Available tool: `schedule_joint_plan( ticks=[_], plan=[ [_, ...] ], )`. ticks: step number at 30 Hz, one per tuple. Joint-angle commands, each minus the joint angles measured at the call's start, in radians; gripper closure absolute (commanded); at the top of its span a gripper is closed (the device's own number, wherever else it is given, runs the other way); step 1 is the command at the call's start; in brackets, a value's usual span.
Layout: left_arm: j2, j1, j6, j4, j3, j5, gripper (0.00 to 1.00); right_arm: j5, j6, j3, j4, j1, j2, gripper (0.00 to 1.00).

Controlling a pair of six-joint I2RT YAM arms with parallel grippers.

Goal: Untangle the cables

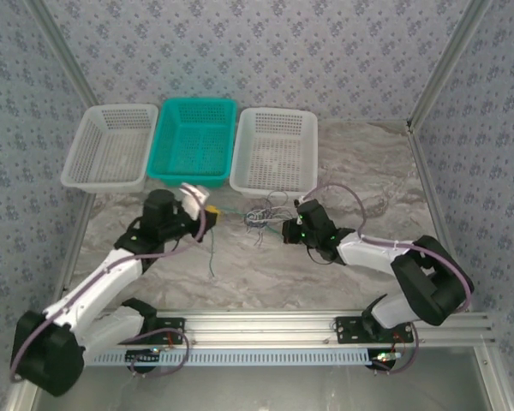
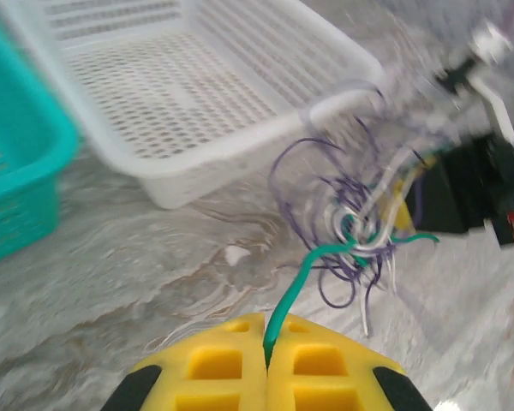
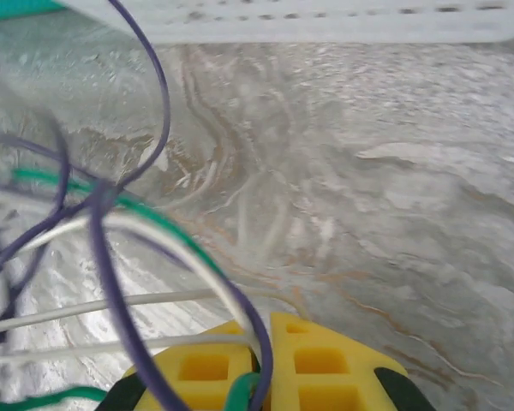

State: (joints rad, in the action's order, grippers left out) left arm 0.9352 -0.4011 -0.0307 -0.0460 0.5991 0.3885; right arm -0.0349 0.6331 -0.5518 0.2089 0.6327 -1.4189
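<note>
Though tangled — cables [image 1: 261, 214] between left fingers [image 2: 210, 366] and right fingers [image 3: 325, 370], strands inside both

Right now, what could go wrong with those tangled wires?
1. The left gripper pinches the green wire that leads into the knot. Pulling could tighten it.
2. The right gripper pinches a purple wire and a green one. Such thin strands might slip out.
3. Loose loops hang near the white basket and might snag on its corner.
</note>
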Motion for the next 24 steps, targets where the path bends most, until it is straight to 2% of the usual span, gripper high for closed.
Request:
schedule_joint_plan(
  ticks=[1,3,4,6,9,11,13,14,15,17,20,22,24],
  plan=[
    [-0.100,0.125,-0.207,0.014,0.064,-0.087,1.00,0.123,0.109,0.097,-0.228,-0.077,0.013,1.00],
    [-0.104,0.143,-0.209,-0.082,0.099,-0.158,1.00,0.135,0.114,0.107,-0.256,-0.093,0.040,1.00],
    [-0.101,0.145,-0.204,-0.101,0.107,-0.157,1.00,0.139,0.111,0.107,-0.266,-0.095,0.049,1.00],
    [-0.095,0.142,-0.213,-0.079,0.096,-0.087,1.00,0.114,0.075,0.099,-0.265,-0.087,0.065,0.99],
    [-0.060,0.112,-0.190,0.006,0.064,0.103,1.00,0.021,-0.039,0.065,-0.250,-0.036,0.080,0.90],
    [-0.031,0.048,-0.135,-0.013,0.065,0.108,1.00,0.022,-0.086,0.033,-0.292,0.018,0.098,0.86],
    [-0.013,-0.015,-0.086,-0.064,0.074,0.046,1.00,0.036,-0.122,0.005,-0.350,0.055,0.125,0.68],
    [-0.008,-0.031,-0.075,-0.079,0.075,0.024,1.00,0.070,-0.126,-0.006,-0.389,0.068,0.153,0.56],
    [-0.010,-0.036,-0.076,-0.083,0.071,0.020,1.00,0.103,-0.130,-0.008,-0.416,0.078,0.190,0.49],
    [-0.025,-0.036,-0.085,-0.069,0.060,0.025,1.00,0.162,-0.125,-0.005,-0.429,0.091,0.284,0.39],
    [-0.053,-0.041,-0.071,-0.040,0.051,0.099,1.00,0.189,-0.164,0.010,-0.353,0.119,0.415,0.25],
    [-0.074,-0.046,-0.054,-0.031,0.061,0.167,1.00,0.190,-0.189,0.024,-0.261,0.125,0.451,0.20],
    [-0.108,-0.055,-0.055,-0.006,0.073,0.185,1.00,0.211,-0.190,0.043,-0.153,0.121,0.437,0.15]
  ],
)
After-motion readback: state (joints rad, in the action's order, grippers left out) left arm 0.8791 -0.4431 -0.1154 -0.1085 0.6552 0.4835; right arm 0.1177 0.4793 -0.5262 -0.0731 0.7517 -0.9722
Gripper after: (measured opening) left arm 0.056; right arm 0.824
